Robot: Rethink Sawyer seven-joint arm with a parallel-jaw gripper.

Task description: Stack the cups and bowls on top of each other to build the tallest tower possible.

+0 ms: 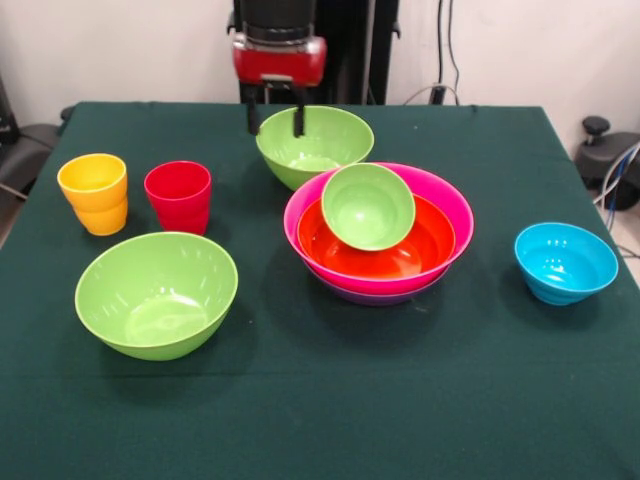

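Front view: the gripper (274,121) hung over the far lime bowl (320,142), fingers (253,118) apart, straddling its rim. The tower (378,232) stood mid-desk (320,420): a small green bowl (367,206) tilted in the orange bowl (415,250), inside pink (450,205); the purple bowl (375,296) was mostly hidden. The arm was cut off above.

Two cups (93,192) (178,196) and seven bowls (157,294) (314,146) (368,206) (440,195) (425,245) (375,296) (565,262) in all.
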